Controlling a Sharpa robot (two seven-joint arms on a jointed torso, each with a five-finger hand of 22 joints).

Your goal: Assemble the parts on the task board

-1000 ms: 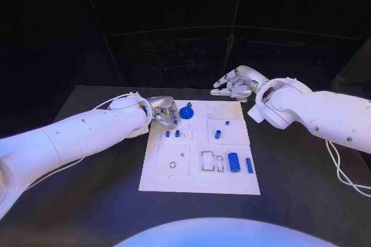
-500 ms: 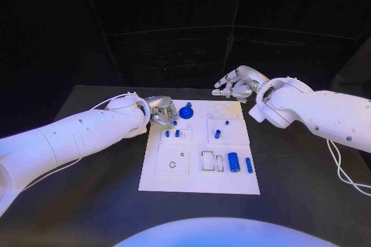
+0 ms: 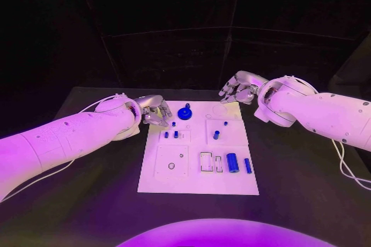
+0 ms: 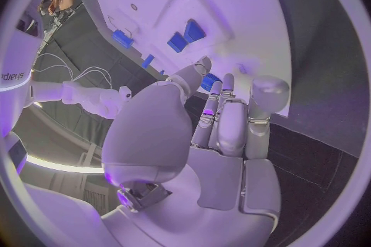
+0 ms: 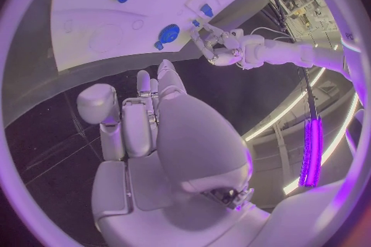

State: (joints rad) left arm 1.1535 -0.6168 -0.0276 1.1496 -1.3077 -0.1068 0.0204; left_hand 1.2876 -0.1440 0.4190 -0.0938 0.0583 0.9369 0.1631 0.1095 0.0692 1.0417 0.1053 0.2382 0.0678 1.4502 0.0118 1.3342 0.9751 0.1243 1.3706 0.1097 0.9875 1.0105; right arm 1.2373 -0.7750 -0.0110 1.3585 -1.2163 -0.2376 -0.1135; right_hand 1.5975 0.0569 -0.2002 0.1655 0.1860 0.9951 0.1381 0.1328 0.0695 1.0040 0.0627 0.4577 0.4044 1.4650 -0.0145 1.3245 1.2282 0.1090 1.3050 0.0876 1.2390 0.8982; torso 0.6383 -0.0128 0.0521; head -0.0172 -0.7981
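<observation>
Our left hand [image 3: 157, 112] hovers at the task board [image 3: 199, 180]'s far left corner, fingers curled on nothing; our right hand [image 3: 238, 90], equally empty, hangs past its far right corner. We risk clipping the round blue part [image 3: 185, 113] beside our left fingertips. Our left wrist view shows those fingers partly open.

The task board [image 3: 198, 177] lies on the table [image 3: 309, 193] between the two hands. The left hand [image 3: 157, 112] sits at its far left corner, the right hand [image 3: 238, 89] beyond its far right corner. A round part [image 3: 185, 113] stands on the board just beside the left hand.
</observation>
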